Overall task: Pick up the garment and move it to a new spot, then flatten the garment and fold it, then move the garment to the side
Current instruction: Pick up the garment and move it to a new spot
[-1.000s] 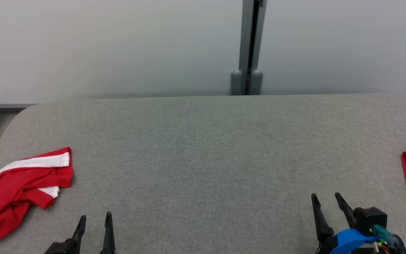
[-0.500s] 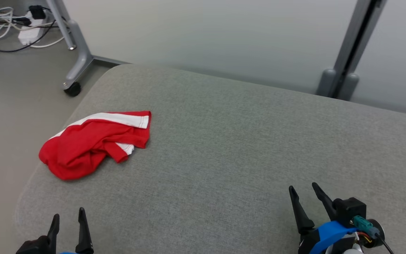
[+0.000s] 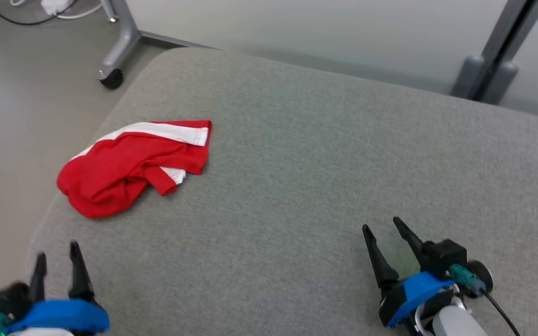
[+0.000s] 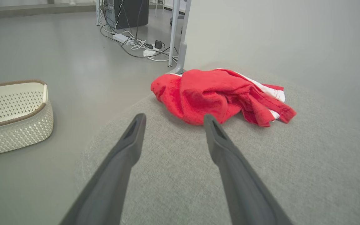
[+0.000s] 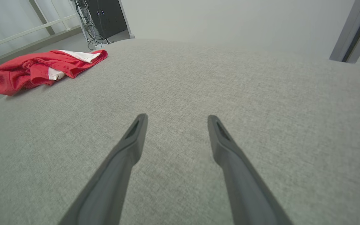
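Observation:
A crumpled red garment (image 3: pixel 129 168) with white bands lies near the left edge of the grey padded table (image 3: pixel 306 163). In the left wrist view the garment (image 4: pixel 217 93) sits just beyond my left gripper (image 4: pixel 173 118), whose fingers stand apart and empty. From the head, my left gripper (image 3: pixel 55 249) hovers at the table's near left corner, below the garment. My right gripper (image 3: pixel 381 223) is open and empty over the near right part of the table; in the right wrist view, where the right gripper (image 5: pixel 177 117) points across the bare fabric, the garment (image 5: pixel 39 70) lies far to its left.
A white perforated basket (image 4: pixel 11 115) stands on the floor left of the table. A grey wheeled frame leg (image 3: pixel 117 51) and cables (image 4: pixel 139 47) are on the floor beyond the table's far left corner. A grey post (image 3: pixel 493 70) stands behind the table.
The head camera has turned left, so the garment now sits further into the picture and a second red garment at the right edge has left it. Both grippers remain open.

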{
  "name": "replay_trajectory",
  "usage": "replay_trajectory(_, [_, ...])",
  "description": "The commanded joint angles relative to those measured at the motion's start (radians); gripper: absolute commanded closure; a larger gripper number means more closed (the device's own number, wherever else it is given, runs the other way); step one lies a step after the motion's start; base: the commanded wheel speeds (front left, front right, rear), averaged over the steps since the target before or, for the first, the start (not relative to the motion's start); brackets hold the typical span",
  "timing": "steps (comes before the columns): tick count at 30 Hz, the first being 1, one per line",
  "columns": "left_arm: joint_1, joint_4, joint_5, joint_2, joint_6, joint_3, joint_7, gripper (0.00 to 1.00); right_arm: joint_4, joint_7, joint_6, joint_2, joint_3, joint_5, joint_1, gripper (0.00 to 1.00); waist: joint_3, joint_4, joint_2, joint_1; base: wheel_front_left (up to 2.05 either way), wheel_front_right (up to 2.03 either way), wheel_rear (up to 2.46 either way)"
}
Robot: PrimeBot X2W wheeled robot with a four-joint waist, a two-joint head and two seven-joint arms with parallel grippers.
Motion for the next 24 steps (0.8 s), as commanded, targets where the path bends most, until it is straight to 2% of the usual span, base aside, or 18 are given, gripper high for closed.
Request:
replay_trajectory(1, [-0.045, 0.006, -0.020, 0.022, 0.002, -0.002, -0.002, 0.00, -0.011, -0.003, 0.000, -0.004, 0.006, -0.008, -0.018, 0.00, 0.015, -0.010, 0.0000, -0.0001, 0.00, 0.00, 0.00])
replay_trajectory(8, [-0.238, 0.093, -0.153, 0.165, 0.002, -0.075, -0.002, 0.00, -0.067, -0.003, 0.000, -0.004, 0.024, -0.038, -0.077, 0.00, 0.122, -0.080, 0.0000, -0.0001, 0.00, 0.00, 0.00])
replay_trajectory(15, [-0.403, 0.242, -0.308, 0.305, 0.002, -0.229, -0.002, 0.00, -0.114, -0.003, 0.000, -0.005, 0.040, -0.048, -0.116, 0.00, 0.218, -0.143, 0.0000, -0.0001, 0.00, 0.00, 0.00])
replay_trajectory(20, [-0.471, 0.356, -0.437, 0.360, 0.002, -0.355, 0.020, 0.00, -0.129, -0.001, 0.000, -0.007, 0.043, -0.051, -0.133, 0.00, 0.260, -0.186, 0.0000, -0.0001, 0.00, 0.00, 0.00])
replay_trajectory(24, [-0.493, 0.427, -0.523, 0.383, 0.002, -0.433, 0.095, 0.00, -0.136, -0.001, 0.000, -0.008, 0.040, -0.047, -0.131, 0.00, 0.268, -0.214, 0.0000, -0.0001, 0.00, 0.00, 0.00])
